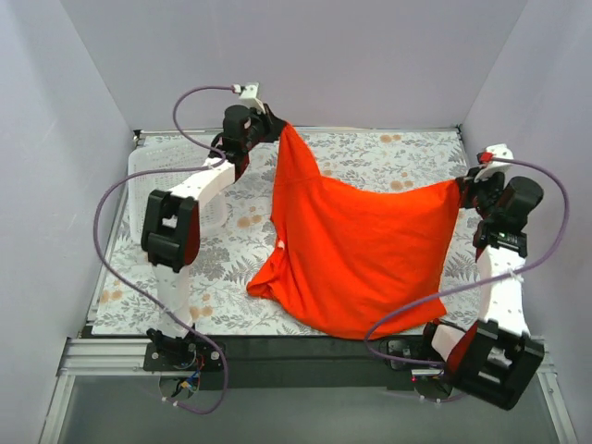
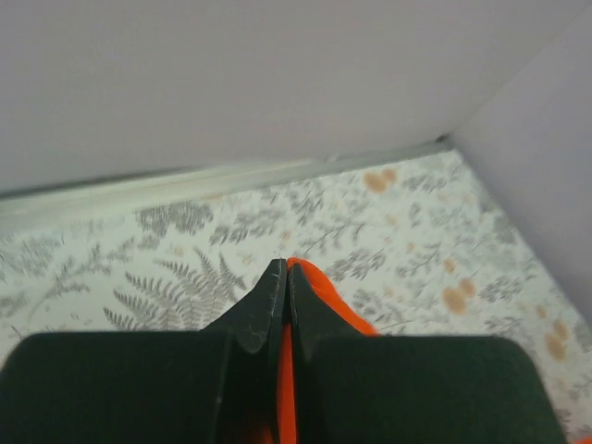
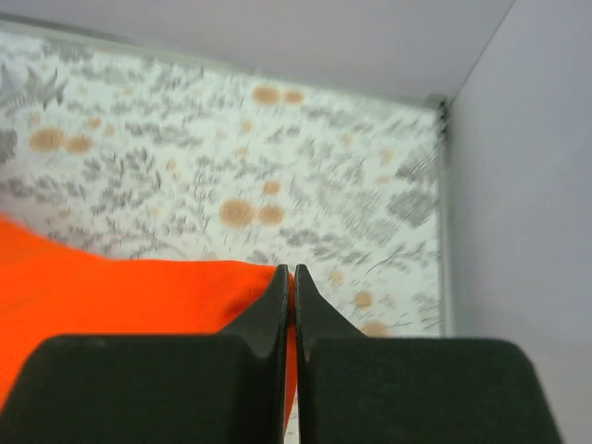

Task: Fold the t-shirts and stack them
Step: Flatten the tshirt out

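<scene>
One bright orange-red t-shirt point(image 1: 356, 250) hangs stretched between my two grippers above the table, its lower part sagging onto the cloth near the front edge. My left gripper point(image 1: 275, 123) is shut on one corner of it at the back centre-left; in the left wrist view the fabric point(image 2: 319, 291) shows pinched between the shut fingers point(image 2: 285, 274). My right gripper point(image 1: 463, 185) is shut on the other corner at the right; in the right wrist view the shirt point(image 3: 120, 296) spreads left of the gripper point(image 3: 290, 274).
A floral tablecloth point(image 1: 388, 153) covers the table. A white perforated basket point(image 1: 153, 166) stands at the left under the left arm. Lilac walls close the back and both sides. A black strip point(image 1: 277, 347) runs along the front edge.
</scene>
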Robot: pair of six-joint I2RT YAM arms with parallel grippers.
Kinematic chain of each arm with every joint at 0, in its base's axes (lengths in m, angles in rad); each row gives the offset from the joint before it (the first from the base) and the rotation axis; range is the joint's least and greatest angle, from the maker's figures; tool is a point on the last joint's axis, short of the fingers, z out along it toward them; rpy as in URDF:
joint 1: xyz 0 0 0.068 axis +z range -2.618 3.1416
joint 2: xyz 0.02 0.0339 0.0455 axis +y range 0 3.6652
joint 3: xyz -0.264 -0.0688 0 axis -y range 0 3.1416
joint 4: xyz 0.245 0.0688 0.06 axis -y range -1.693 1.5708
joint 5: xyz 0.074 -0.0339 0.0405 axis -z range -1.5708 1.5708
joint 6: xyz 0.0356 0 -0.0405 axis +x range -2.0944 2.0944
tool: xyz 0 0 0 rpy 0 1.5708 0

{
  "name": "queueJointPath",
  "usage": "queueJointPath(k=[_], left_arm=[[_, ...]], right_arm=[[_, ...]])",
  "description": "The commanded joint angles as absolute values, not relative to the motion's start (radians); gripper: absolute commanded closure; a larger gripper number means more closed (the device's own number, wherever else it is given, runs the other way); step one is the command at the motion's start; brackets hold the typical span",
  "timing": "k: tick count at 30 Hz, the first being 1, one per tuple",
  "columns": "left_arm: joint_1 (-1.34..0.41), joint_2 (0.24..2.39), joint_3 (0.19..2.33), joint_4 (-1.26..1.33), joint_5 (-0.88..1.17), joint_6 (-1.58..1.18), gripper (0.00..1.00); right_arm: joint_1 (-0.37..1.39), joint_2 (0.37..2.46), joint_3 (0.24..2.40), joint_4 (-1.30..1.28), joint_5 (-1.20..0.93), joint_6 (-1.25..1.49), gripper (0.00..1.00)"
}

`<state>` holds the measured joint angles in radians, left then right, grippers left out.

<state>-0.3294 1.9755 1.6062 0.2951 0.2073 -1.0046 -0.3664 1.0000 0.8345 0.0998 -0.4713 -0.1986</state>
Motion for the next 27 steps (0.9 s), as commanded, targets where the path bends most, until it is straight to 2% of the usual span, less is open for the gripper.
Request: queueJointPath(k=[1, 5, 7, 11, 14, 17, 22, 27], left_arm=[[-0.328, 2.131, 1.802, 0.259, 0.232, -1.034, 1.00], [-0.327, 2.307, 1.934, 0.157, 0.175, -1.014, 1.00], [-0.325, 2.325, 1.928, 0.160, 0.164, -1.012, 1.00], [-0.324, 2.280, 1.837, 0.195, 0.196, -1.005, 1.00], [-0.324, 2.113, 1.722, 0.256, 0.230, -1.005, 1.00], [-0.328, 1.834, 1.538, 0.328, 0.244, -1.025, 1.00], [-0.377, 1.354, 1.341, 0.348, 0.212, -1.019, 1.00], [-0.402, 1.053, 1.324, 0.308, 0.218, -1.045, 1.00]], right_arm=[[-0.365, 1.145, 0.741, 0.386, -0.529, -0.222, 0.99], [-0.313, 1.383, 0.784, 0.448, -0.468, -0.221, 0.99], [-0.293, 1.487, 0.828, 0.465, -0.443, -0.216, 0.99], [-0.285, 1.510, 0.867, 0.454, -0.462, -0.199, 0.99], [-0.287, 1.372, 0.868, 0.344, -0.573, -0.276, 0.99], [-0.287, 1.169, 0.877, 0.177, -0.696, -0.330, 0.99], [-0.296, 0.893, 1.093, -0.032, -0.710, -0.281, 0.99], [-0.298, 0.779, 1.366, -0.155, -0.641, -0.204, 0.99]])
